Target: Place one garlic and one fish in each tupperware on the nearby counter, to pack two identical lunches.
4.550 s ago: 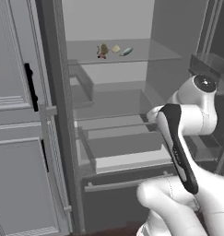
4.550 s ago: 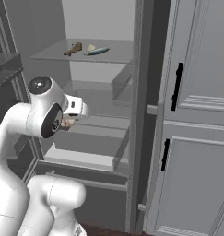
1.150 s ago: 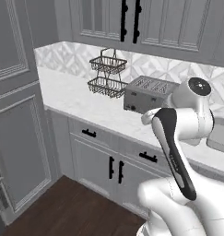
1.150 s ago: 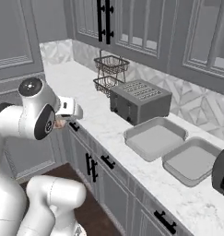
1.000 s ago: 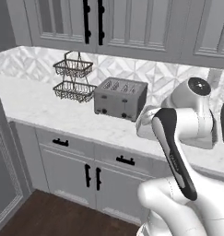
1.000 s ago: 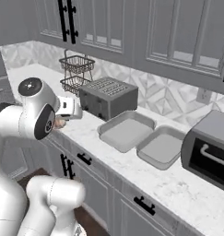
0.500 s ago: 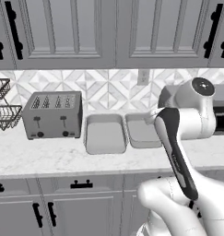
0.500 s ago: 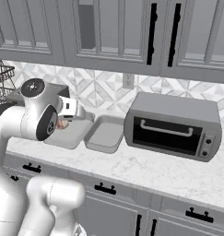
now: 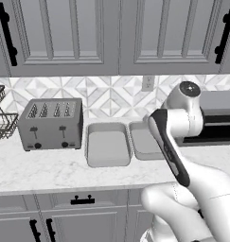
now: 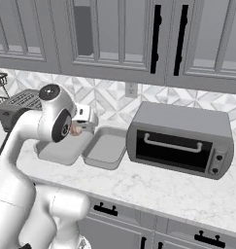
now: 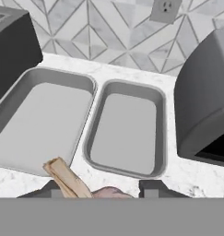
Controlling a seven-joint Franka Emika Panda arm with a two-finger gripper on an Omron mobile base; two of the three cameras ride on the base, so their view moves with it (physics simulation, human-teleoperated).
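Observation:
Two grey tupperware trays lie side by side on the white counter (image 9: 40, 168), the left one (image 9: 107, 144) beside the right one (image 9: 144, 142). In the hand view both the left tray (image 11: 39, 122) and the right tray (image 11: 127, 131) are empty. My gripper (image 11: 102, 186) hovers over the counter's front edge, just short of the trays. It is shut on a garlic (image 11: 69, 177), whose tan stalk and pinkish bulb sit between the fingertips. From the right base the gripper (image 10: 76, 130) hangs above the left tray (image 10: 61, 151), next to the right tray (image 10: 106, 147).
A slotted grey toaster (image 9: 51, 123) stands left of the trays, with a wire basket (image 9: 0, 118) beyond it. A dark toaster oven (image 10: 180, 138) sits close on the right. Tiled backsplash and upper cabinets close off the back.
The base has driven from the open fridge along the counter, so the whole scene shifted. The trays now lie straight ahead. The arm's pose has changed slightly.

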